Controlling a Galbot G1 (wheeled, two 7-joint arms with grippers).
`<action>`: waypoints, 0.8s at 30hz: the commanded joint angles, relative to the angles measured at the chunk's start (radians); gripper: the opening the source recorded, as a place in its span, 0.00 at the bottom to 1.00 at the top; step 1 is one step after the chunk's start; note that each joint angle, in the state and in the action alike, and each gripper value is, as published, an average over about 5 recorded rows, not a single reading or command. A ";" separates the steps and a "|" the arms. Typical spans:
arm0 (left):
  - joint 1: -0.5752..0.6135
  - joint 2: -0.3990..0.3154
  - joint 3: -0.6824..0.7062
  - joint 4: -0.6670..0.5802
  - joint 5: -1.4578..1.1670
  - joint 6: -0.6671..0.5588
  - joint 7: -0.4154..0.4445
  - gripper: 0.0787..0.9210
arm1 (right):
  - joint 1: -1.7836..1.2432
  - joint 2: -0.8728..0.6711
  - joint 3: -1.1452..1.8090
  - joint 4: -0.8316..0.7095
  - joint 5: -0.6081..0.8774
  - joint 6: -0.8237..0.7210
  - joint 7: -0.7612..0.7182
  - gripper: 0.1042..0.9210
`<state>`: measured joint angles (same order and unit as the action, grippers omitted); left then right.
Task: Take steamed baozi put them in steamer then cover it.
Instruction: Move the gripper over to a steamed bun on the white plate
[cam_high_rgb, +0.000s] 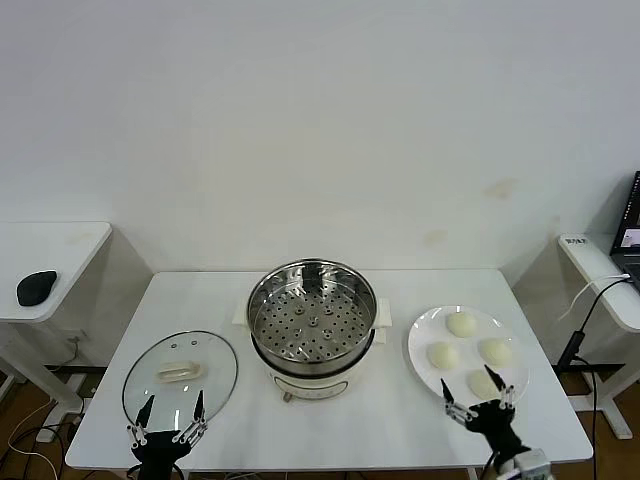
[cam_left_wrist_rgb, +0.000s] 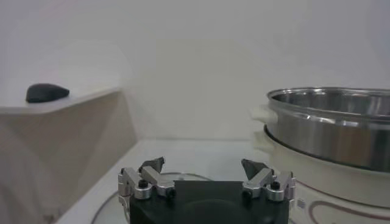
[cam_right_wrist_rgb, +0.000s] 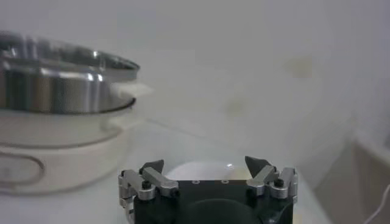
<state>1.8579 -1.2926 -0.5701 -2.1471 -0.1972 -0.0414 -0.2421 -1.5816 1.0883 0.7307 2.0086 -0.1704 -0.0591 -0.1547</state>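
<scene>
The left pincer (cam_high_rgb: 170, 420) hangs at the near left edge of the white bench (cam_high_rgb: 390, 410), its fingers spread apart and empty, over the near rim of the round clear glass cover (cam_high_rgb: 180, 377) with a metal rim and a cream-white oblong handle, which lies flat on the bench. The right pincer (cam_high_rgb: 480, 398) sits at the near right edge, likewise spread wide with nothing in it, just at the near rim of the flat white plate (cam_high_rgb: 425, 335). On that plate rest the four steamed baozi (cam_high_rgb: 462, 324), small, round, smooth, pale cream buns set in a loose cluster. Between cover and plate, at the bench's middle, stands the steamer (cam_high_rgb: 312, 318): a shiny stainless-steel basket with a perforated floor, uncovered and holding no buns, on a cream-white pot base with side handles.
</scene>
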 joint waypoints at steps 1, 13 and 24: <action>0.003 0.003 -0.015 -0.010 0.080 0.030 -0.005 0.88 | 0.212 -0.284 0.016 -0.096 -0.252 -0.048 -0.110 0.88; 0.001 0.001 -0.036 0.020 0.141 -0.001 -0.024 0.88 | 0.650 -0.589 -0.355 -0.367 -0.198 -0.201 -0.453 0.88; -0.008 0.011 -0.063 0.050 0.144 0.000 -0.030 0.88 | 1.174 -0.616 -0.932 -0.605 -0.079 -0.169 -0.787 0.88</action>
<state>1.8524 -1.2872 -0.6185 -2.1112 -0.0726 -0.0405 -0.2689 -0.8146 0.5717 0.2014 1.5931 -0.2872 -0.2114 -0.6839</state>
